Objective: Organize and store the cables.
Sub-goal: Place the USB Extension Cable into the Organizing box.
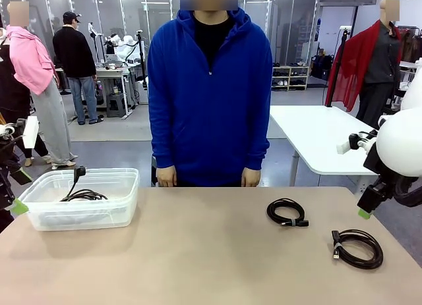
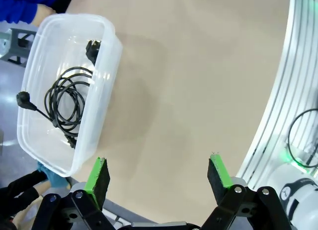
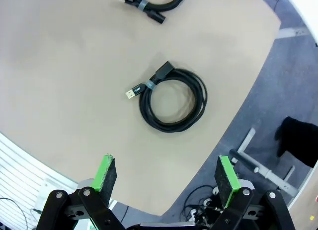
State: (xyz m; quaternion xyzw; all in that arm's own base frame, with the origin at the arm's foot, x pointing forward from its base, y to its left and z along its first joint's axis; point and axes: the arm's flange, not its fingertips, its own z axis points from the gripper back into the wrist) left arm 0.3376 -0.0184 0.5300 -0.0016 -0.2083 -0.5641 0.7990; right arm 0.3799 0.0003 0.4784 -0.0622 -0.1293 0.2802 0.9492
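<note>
A thin black cord (image 1: pixel 84 195) lies looped in the clear plastic box (image 1: pixel 99 216). One round coil (image 1: pixel 290 222) and a bigger coil (image 3: pixel 199 98) rest on the smooth tan table (image 1: pixel 198 259). The left gripper (image 2: pixel 158 173) and right gripper (image 3: pixel 166 173) gape wide, holding nothing.

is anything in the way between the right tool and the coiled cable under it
Nothing visible. The right tool hangs open above the coiled cable, with bare table all round the coil. The second cable lies apart, farther off.

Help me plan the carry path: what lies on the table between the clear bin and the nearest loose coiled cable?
Nothing: the front view shows bare table between the bin and that cable.
</note>
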